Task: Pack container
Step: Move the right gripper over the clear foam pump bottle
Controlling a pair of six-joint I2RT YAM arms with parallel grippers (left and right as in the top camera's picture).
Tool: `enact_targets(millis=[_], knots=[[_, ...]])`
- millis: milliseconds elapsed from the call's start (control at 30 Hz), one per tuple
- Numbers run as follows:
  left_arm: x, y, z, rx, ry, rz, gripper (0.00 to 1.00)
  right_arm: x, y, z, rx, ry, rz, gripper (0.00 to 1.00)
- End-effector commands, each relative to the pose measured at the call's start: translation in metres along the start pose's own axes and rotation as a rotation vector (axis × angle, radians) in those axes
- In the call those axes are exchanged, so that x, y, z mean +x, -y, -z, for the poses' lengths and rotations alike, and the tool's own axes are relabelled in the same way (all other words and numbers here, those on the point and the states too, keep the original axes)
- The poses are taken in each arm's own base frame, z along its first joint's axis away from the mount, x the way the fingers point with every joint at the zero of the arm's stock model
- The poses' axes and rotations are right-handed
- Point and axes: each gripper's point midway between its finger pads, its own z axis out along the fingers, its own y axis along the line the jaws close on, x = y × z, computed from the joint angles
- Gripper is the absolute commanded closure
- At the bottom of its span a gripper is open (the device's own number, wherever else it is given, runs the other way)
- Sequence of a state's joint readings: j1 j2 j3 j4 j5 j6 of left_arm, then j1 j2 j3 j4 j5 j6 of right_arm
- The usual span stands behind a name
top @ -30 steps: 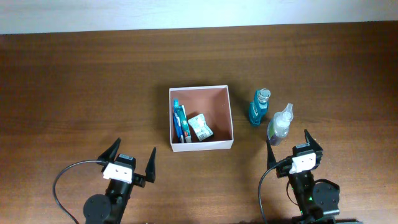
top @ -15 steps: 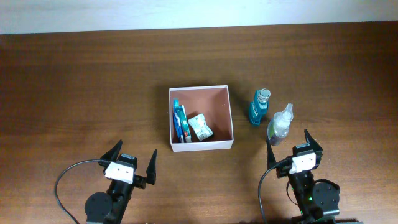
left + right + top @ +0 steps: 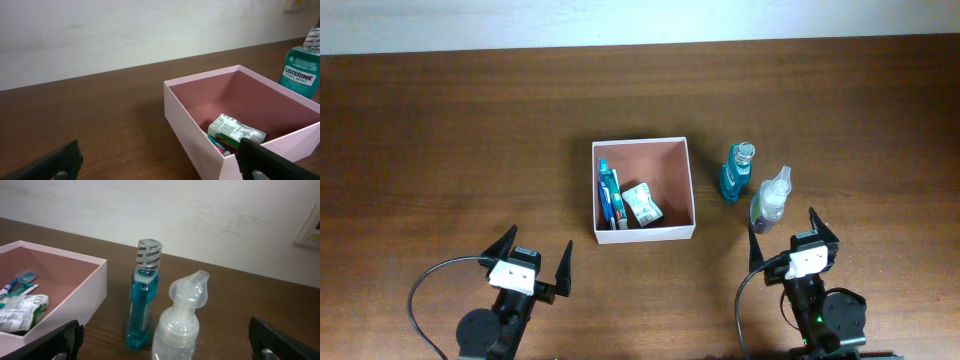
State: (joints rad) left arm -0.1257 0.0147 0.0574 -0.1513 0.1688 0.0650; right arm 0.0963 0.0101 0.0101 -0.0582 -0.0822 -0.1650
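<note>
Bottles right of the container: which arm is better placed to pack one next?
Right, probably. The right gripper faces the pump bottle and mouthwash bottle from close by, jaws open, and both fill its wrist view. The left gripper sits off the container's opposite side.

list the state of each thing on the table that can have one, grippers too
container: open-topped, partly filled
toothbrush pack: lying inside the container, along its left wall
small green-and-white packet: lying inside the container
mouthwash bottle: upright, capped, outside the container to its right
pump bottle: upright, outside the container, beside the mouthwash bottle
left gripper: open, empty
right gripper: open, empty, just short of the pump bottle
</note>
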Motion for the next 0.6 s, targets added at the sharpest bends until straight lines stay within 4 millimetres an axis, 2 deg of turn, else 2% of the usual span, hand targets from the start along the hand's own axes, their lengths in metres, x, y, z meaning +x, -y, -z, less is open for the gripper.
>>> enact_targets(millis=[0, 267, 333, 400, 567], knots=[[0.003, 0.001, 0.0, 0.009, 0.0, -0.018, 0.0, -0.026, -0.014, 0.002, -0.084, 0.113, -0.019, 0.01], [0.003, 0.001, 0.0, 0.009, 0.0, -0.018, 0.01, -0.09, -0.003, 0.018, -0.066, 0.264, -0.09, 0.02], [0.003, 0.001, 0.0, 0.009, 0.0, -0.018, 0.01, -0.115, 0.001, 0.026, -0.055, 0.307, -0.086, 0.02], [0.003, 0.001, 0.0, 0.009, 0.0, -0.018, 0.01, -0.131, 0.004, 0.03, -0.056, 0.325, -0.111, 0.02], [0.003, 0.001, 0.0, 0.009, 0.0, -0.018, 0.01, -0.146, 0.008, 0.019, -0.069, 0.217, -0.208, 0.02]])
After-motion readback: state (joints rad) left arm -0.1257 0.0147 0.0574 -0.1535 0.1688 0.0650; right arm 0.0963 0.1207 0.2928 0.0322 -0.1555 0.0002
